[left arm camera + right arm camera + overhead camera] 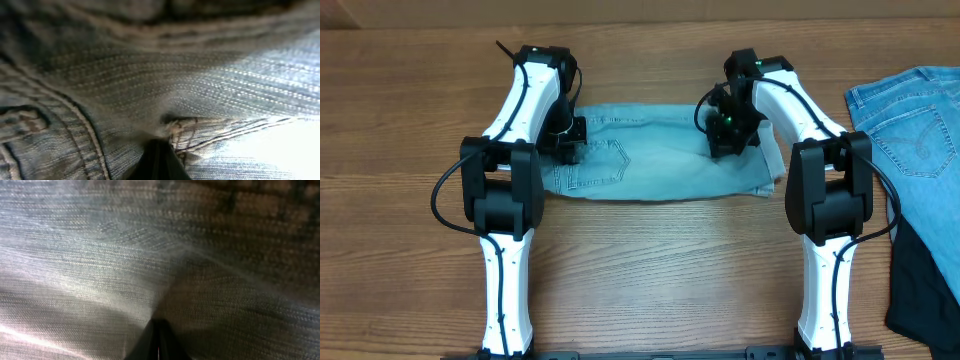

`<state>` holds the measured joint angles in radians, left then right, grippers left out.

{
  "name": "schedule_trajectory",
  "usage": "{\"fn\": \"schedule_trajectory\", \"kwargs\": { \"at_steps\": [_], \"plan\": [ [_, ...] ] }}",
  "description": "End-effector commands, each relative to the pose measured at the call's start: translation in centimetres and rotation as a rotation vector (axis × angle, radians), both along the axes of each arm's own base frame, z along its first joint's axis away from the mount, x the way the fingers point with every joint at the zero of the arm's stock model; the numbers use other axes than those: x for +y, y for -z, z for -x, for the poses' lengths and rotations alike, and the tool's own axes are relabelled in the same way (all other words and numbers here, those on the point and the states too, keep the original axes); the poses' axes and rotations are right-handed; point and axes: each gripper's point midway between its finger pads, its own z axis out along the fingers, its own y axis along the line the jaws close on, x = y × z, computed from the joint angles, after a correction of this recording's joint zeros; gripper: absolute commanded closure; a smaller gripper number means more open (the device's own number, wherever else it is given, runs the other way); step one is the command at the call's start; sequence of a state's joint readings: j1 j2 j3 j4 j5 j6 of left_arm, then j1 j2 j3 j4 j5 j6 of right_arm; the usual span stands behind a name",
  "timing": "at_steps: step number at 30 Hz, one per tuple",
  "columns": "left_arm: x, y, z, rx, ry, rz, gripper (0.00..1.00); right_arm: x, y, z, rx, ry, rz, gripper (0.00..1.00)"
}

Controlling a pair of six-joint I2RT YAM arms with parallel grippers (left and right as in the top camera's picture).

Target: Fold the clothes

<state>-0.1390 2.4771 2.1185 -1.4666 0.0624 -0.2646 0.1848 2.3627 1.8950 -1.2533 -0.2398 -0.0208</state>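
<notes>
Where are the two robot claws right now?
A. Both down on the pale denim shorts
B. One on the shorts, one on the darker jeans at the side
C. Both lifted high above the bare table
A: the left gripper and right gripper both sit on the pale denim shorts, while the darker jeans lie untouched.

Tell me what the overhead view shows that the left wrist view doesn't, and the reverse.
Only the overhead: both arms over the pale denim shorts, which lie folded on the wooden table, the left gripper at one end and the right gripper at the other, plus medium-blue jeans and a dark garment at the right edge.
Only the left wrist: a close look at the weave, a stitched seam and its shut jaws pinching a fabric ridge.
Both: the same pale denim under the left gripper.
</notes>
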Motion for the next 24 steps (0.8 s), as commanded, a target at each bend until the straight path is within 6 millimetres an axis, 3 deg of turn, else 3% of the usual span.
{"fn": "schedule_trajectory", "kwargs": {
  "at_steps": [1,8,18,24],
  "plan": [
    [0.3,0.5,0.1,0.009,-0.034,-0.033,0.96,-1.9,2.1,0.6,0.028,0.009,0.097,0.96],
    [-1.9,-5.7,-5.7,-0.257,0.046,0.021,0.96,-1.8,2.2,0.0,0.004,0.01,0.092,0.96],
    [-6.0,-5.4,-7.6,-0.37,0.325,0.066,0.96,-1.7,2.2,-0.3,-0.008,0.011,0.091,0.96],
    [-6.4,-4.7,-7.5,-0.361,0.5,0.087,0.96,-1.7,2.2,-0.4,-0.01,0.011,0.09,0.96]
  ]
}}
